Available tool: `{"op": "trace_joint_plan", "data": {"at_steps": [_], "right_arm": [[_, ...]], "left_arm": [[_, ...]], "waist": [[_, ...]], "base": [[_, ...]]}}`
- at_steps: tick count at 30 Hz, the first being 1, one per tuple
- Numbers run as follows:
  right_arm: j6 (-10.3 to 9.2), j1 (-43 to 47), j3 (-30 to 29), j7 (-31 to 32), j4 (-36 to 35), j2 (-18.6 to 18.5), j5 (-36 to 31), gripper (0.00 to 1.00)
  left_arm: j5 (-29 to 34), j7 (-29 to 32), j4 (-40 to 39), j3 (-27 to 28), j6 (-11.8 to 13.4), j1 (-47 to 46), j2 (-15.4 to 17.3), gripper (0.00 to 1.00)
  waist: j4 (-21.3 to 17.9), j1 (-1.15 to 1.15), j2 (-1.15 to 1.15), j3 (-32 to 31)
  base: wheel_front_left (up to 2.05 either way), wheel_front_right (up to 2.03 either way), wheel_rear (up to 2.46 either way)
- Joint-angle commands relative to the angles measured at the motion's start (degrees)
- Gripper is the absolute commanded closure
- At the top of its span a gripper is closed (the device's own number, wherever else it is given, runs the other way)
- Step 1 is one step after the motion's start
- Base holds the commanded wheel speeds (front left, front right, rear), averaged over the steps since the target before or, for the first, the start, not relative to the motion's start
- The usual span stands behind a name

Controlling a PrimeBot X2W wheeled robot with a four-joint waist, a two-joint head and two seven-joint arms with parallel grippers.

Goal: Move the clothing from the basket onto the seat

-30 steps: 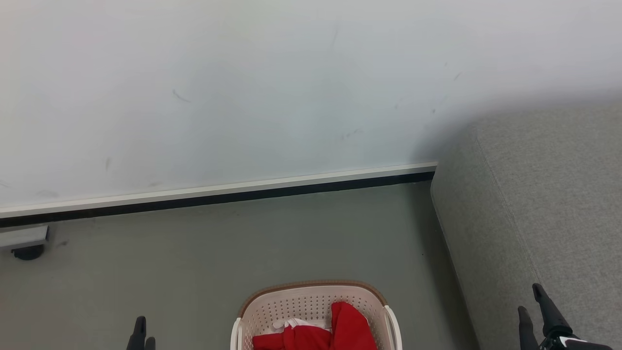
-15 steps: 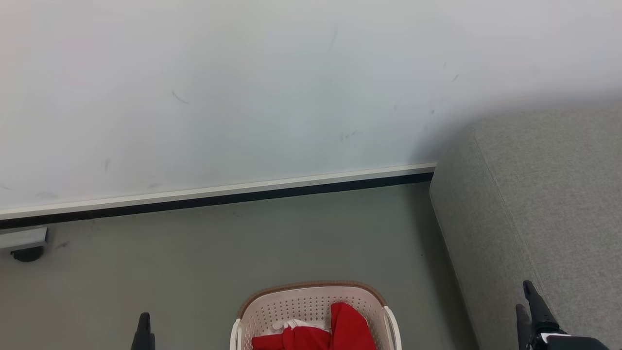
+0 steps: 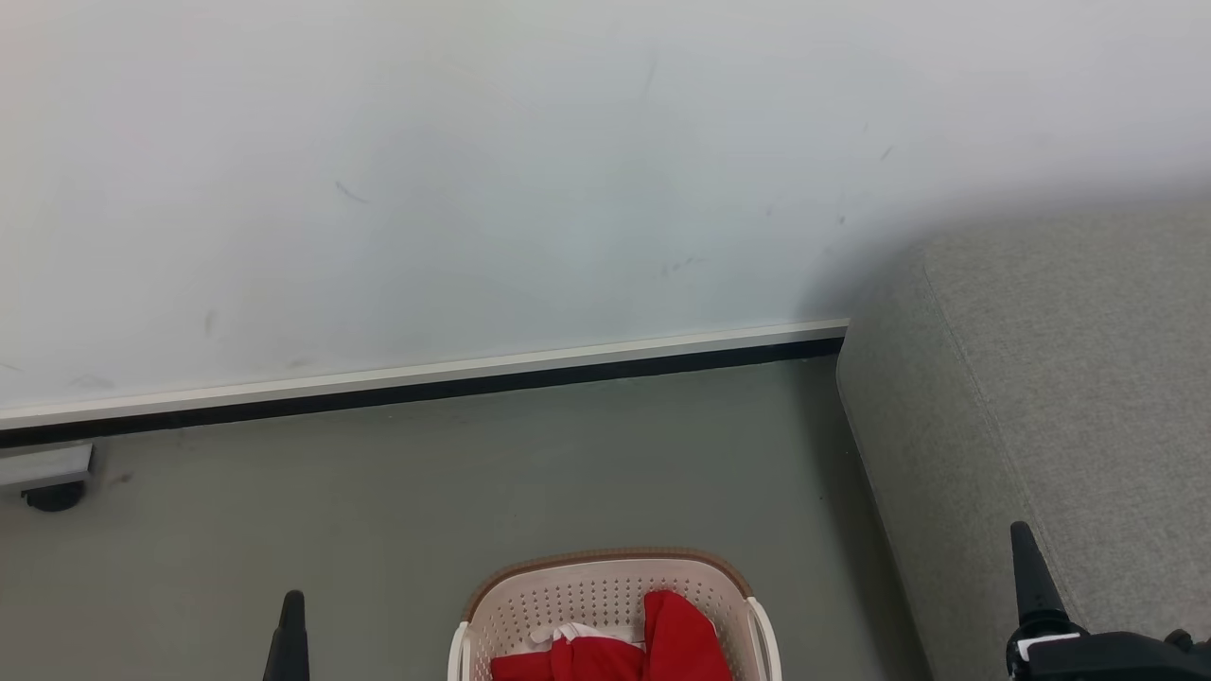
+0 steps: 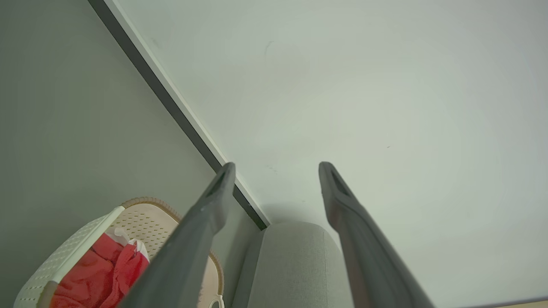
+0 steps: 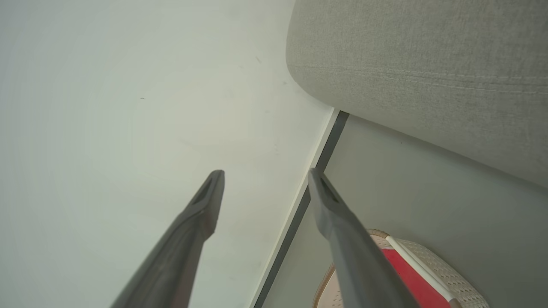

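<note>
Resting on grey floor (image 3: 378, 511), basket (image 3: 568, 596), white wall (image 3: 473, 189)

wall (image 3: 492, 170): pale off-white, a few faint dark scuff marks (image 3: 350, 191) | skirting board (image 3: 426, 376): white strip over a black band, along the foot of the wall | floor (image 3: 378, 492): plain grey-green, matte | far left, by the wall: grey metal bar end (image 3: 45, 465) on a round black foot (image 3: 55, 495)
</note>
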Motion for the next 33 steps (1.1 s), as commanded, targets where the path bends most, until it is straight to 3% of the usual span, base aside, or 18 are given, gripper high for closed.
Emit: {"op": "trace_joint_plan", "data": {"at_steps": [1, 13, 33], "right_arm": [[0.01, -0.03, 0.67, -0.85, -1.73, -0.3, -3.48, 0.0], [0.01, 1.04, 3.74, -3.96, -5.71, -0.36, -18.61, 0.0], [0.02, 2.68, 9.02, -8.15, -8.96, -0.44, -31.87, 0.0]], "left_arm": [[3.44, -0.64, -1.65, -0.12, 0.29, -0.21, 0.38, 0.0], [17.23, -2.43, -5.68, -2.53, 2.48, 0.76, 0.44, 0.0], [32.05, -4.9, -9.55, -4.93, 4.95, 2.49, 0.52, 0.0]], "waist": [[0.01, 0.0, 0.0, -0.03], [0.07, 0.0, 0.0, -0.25], [0.03, 0.0, 0.0, -1.32]], "base": [[0.0, 0.0, 0.0], [0.0, 0.0, 0.0], [0.0, 0.0, 0.0]]}}
